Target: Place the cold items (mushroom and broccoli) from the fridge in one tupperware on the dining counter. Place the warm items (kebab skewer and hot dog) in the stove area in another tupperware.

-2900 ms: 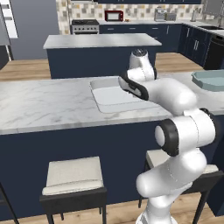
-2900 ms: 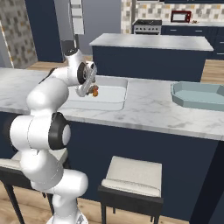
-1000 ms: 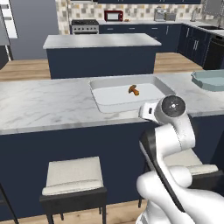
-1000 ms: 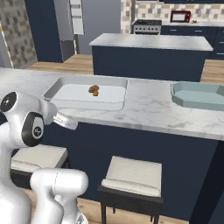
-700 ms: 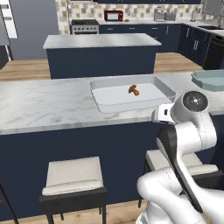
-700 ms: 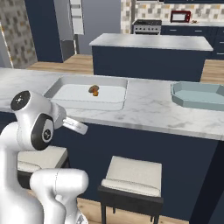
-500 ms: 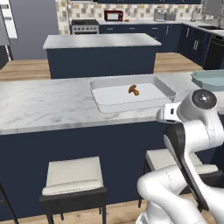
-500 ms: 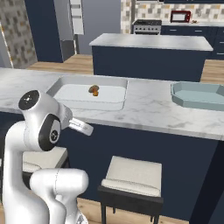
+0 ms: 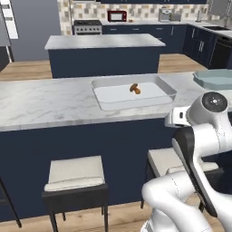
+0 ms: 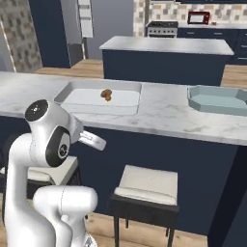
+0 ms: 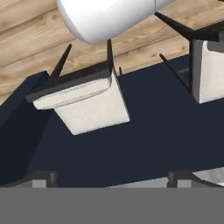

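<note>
A brown mushroom (image 9: 134,88) (image 10: 106,94) lies in the clear tupperware (image 9: 113,97) (image 10: 84,99) on the marble dining counter (image 9: 45,102). A second, pale blue tupperware (image 9: 213,79) (image 10: 217,101) stands empty further right. My arm is folded low in front of the counter edge, well away from both. In the hand view my gripper (image 11: 111,180) is open, its fingertips (image 11: 41,178) far apart with nothing between them, facing the dark counter front and the stools. Broccoli, kebab skewer and hot dog are out of view.
Cushioned stools (image 9: 74,174) (image 10: 147,185) (image 11: 83,103) stand under the counter's overhang. Behind the counter is an island (image 9: 104,43) (image 10: 169,46). The stove (image 9: 88,25) (image 10: 161,26) sits along the back wall, and wooden floor runs between the counters.
The gripper was over the clear tupperware with the mushroom. Now the mushroom lies loose in it and the arm has pulled back and swung down in front of the counter.
</note>
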Available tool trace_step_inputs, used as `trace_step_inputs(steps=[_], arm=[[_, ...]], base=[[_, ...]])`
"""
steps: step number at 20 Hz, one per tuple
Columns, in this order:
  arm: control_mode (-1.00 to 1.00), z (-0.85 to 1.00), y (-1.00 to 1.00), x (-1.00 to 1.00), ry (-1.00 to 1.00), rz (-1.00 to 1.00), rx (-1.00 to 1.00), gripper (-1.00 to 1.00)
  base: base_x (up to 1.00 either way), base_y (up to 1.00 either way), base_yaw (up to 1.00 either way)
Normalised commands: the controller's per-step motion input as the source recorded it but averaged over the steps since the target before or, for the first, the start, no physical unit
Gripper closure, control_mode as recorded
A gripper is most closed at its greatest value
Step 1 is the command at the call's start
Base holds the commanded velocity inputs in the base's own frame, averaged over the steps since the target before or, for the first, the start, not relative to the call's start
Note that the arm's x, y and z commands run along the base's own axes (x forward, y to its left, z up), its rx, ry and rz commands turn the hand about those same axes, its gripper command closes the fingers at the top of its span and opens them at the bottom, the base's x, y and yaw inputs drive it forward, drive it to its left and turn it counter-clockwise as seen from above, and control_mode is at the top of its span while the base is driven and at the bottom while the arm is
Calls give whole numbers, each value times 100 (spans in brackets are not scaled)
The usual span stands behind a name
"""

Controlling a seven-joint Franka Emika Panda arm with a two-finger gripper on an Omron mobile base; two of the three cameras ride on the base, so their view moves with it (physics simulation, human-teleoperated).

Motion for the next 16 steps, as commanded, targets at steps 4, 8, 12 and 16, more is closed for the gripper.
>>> trace_step_inputs(steps=[4,8,12,16], arm=[[100,0,0,0,0,0,0,-100],[100,0,0,0,0,0,0,-100],[100,0,0,0,0,0,0,-100],[100,0,0,0,0,0,0,-100]], base=[[-64,-37,-2],[2,-88,-14],[24,-100,-16],[36,-100,-7]])
